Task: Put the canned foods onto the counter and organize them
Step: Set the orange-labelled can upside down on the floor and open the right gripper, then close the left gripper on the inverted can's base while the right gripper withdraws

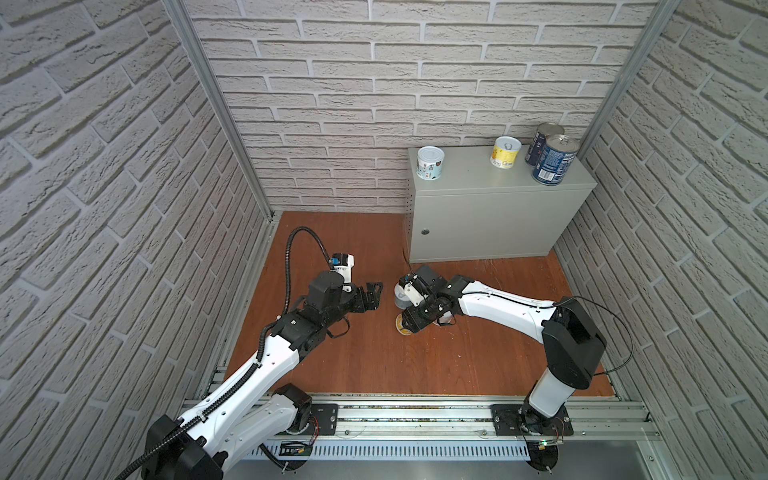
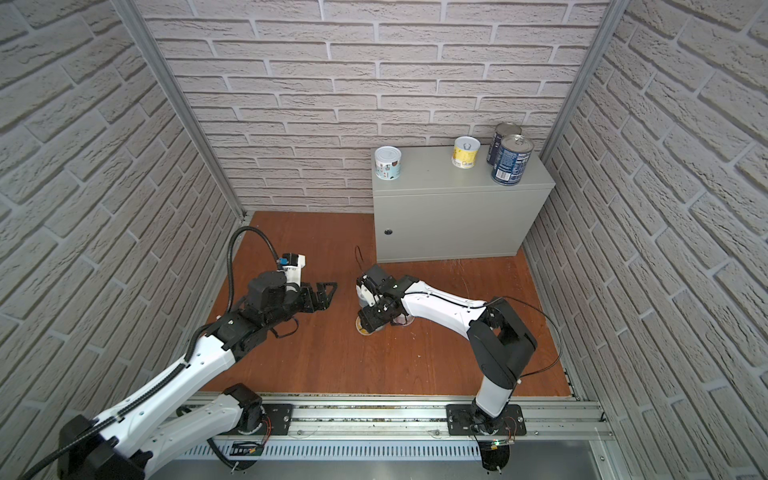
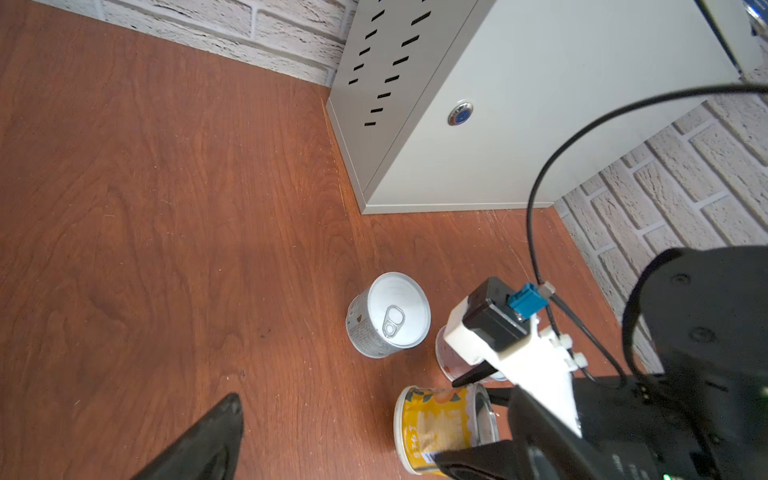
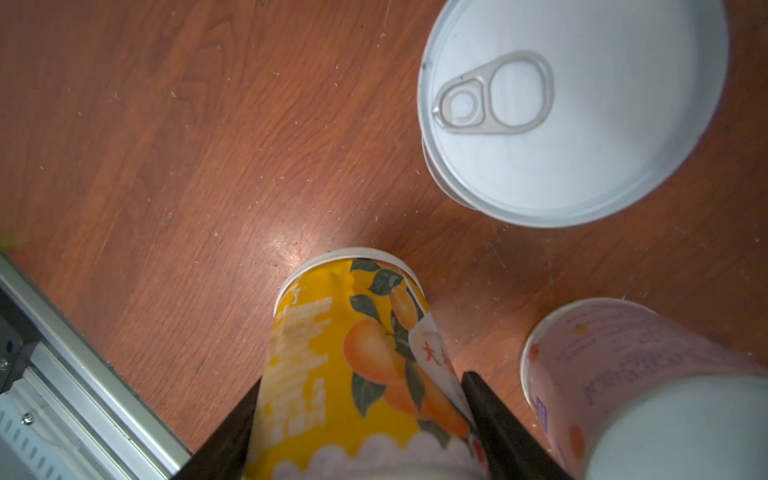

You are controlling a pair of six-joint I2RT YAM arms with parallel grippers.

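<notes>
In both top views the counter [image 1: 498, 220] [image 2: 449, 220] stands at the far right of the brown floor [image 1: 374, 365]. Four cans stand on top of it. The white can [image 1: 430, 163] is at the left end and the yellow can [image 1: 506, 153] is right of the middle. The front blue can [image 1: 555, 162] is at the right end, with the back blue can [image 1: 542, 141] just behind it. The left gripper [image 1: 374, 296] [image 2: 326, 296] hangs high over the floor, left of the middle. Its fingers are spread wide and hold nothing. The right gripper [image 1: 409, 326] [image 2: 370, 323] reaches in from the right and points down at the cans on the floor, near the front of the counter. The arm hides most of them, but the grey can [image 1: 400, 297] peeks out.

In the left wrist view the grey can [image 3: 388, 316] stands upright on the floor, apart from the counter [image 3: 540, 158] with its round lock [image 3: 460, 113]. Near it is the orange can [image 3: 436, 428], which has a yellow label with orange fruit and leans over. The pink can [image 3: 446, 353] is half hidden behind the right arm's camera. One dark finger [image 3: 208, 436] of the left gripper touches nothing.

In the right wrist view the right gripper [image 4: 361, 382] squeezes the orange can [image 4: 332, 332] between two dark fingers [image 4: 494, 411], one on each side. I cannot tell if the can's bottom touches the floor. The pink can [image 4: 615, 353] is just beside it. The grey can [image 4: 582, 124] shows its white lid and pull ring. A metal rail [image 4: 62, 365] sits in one corner.
</notes>
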